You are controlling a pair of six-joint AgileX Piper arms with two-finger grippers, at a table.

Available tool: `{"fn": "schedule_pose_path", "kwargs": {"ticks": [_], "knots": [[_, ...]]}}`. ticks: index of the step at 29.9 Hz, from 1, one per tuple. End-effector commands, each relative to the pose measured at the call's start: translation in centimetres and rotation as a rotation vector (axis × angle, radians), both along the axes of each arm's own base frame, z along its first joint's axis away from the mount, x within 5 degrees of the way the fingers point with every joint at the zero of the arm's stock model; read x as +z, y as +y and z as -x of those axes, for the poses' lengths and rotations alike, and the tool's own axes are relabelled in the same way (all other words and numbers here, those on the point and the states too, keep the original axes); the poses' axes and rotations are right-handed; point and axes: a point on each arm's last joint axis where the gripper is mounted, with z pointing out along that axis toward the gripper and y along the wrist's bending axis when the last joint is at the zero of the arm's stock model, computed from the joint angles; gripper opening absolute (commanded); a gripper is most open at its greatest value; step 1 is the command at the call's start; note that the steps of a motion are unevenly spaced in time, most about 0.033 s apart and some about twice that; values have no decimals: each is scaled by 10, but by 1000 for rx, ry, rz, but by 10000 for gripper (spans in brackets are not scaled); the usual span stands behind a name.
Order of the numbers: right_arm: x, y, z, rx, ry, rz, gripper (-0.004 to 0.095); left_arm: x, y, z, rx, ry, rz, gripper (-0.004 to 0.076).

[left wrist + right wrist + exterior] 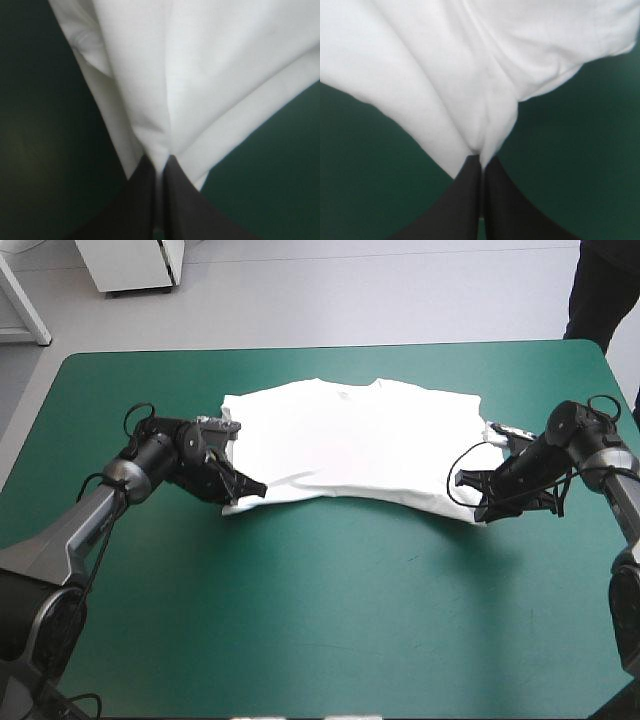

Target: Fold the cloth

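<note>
Black fingers (145, 200) of our left pincer (159, 162) and right pincer (481, 159) each nip a T-shirt (360, 440) corner. It hangs spread between them, its near edge held up off the worktop (300, 620), so we judge both corners can fold over together.

The high view looks down on the whole table (320, 640) from behind. The wrist views sit very close behind the left gripper (159, 161) and right gripper (481, 159), facing the T-shirt (350, 445) all three share

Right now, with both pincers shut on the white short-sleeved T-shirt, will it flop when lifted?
Probably floppy: the white short-sleeved T-shirt puckers into folds at the left pincer and right pincer. Its middle would likely sag between them. Seems light: thin sheet.
</note>
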Motion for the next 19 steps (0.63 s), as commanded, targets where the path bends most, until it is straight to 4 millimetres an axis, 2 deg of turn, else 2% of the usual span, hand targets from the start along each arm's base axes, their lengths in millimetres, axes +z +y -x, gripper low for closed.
{"fn": "schedule_pose_path", "kwargs": {"ticks": [1, 6, 10, 15, 19], "knots": [[15, -1, 26, 10, -31, 2, -19, 7, 4, 33, 10, -3, 71, -9], [6, -2, 56, 18, 35, 20, -19, -20, 14, 80, -8, 108, 79, -9], [-4, 0, 79, 19, 82, 22, -19, -30, 20, 103, -7, 156, 68, -9], [-25, 8, 109, 79, 170, 69, -19, -37, 24, 117, -7, 182, 60, -9], [-30, 12, 113, 89, 174, 70, -18, -36, 24, 116, -8, 183, 60, -8]]}}
